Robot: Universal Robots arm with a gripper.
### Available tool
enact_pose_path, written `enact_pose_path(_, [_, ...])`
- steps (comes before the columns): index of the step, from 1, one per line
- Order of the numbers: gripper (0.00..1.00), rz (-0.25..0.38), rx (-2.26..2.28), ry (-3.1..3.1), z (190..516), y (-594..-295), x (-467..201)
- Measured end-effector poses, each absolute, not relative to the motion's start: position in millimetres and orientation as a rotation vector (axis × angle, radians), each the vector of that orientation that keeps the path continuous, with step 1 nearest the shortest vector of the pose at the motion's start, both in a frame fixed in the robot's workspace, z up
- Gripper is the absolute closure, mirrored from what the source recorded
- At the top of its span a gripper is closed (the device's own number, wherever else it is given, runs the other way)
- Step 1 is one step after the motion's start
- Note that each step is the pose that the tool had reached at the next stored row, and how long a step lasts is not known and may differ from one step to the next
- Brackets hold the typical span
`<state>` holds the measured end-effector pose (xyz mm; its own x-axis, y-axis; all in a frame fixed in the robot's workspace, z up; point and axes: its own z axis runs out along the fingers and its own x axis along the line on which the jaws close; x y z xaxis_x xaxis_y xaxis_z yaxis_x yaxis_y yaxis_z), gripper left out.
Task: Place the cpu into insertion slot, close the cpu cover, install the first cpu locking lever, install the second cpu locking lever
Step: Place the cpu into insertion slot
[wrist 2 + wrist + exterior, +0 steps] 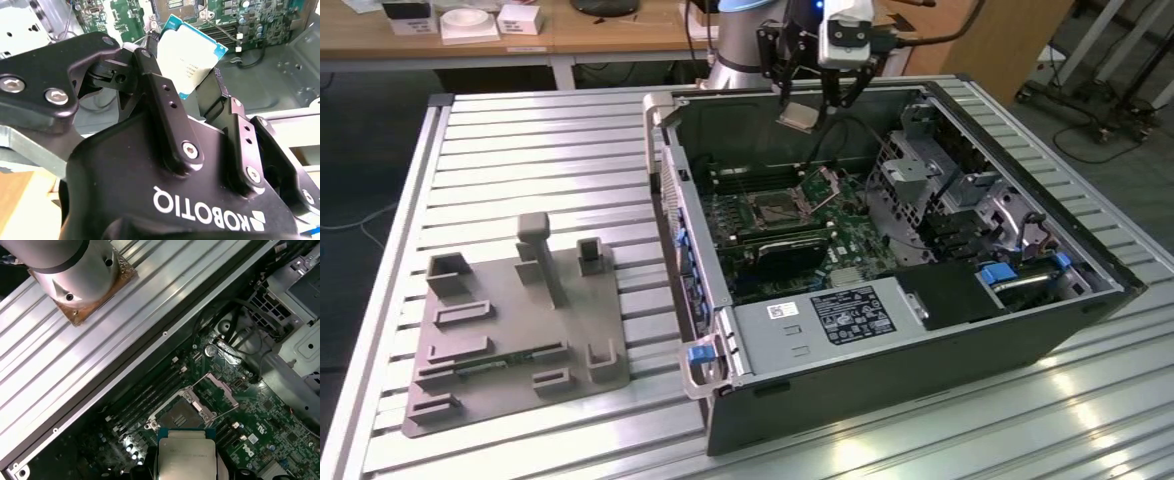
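Observation:
My gripper (801, 106) hangs above the far wall of the open computer case, shut on the cpu (798, 117), a small flat square chip. In the second wrist view its two black fingers (150, 75) clamp the cpu (192, 50) by opposite edges, silvery top showing. Below, on the green motherboard, lies the insertion slot (767, 210), a square socket with a dark centre and silver rim. The cpu cover (831, 185) stands tilted up beside it, open. In the first wrist view the cpu (186, 457) hovers short of the insertion slot (180, 415), and the cpu cover (216, 389) is raised beyond it.
The case wall (670, 200) rises round the board. A metal drive cage (947, 190) stands on the exterior view's right and a labelled metal box (847, 315) at the front. Memory slots (145, 402) flank the socket. A grey fixture plate (507, 320) lies on the slatted table.

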<state>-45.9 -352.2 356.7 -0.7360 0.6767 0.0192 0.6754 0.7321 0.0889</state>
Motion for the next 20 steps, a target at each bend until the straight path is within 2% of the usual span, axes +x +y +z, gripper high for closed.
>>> enact_pose_path(20, [0.46, 0.137, 1.434, 2.765, 353.6, -352.2, -46.4])
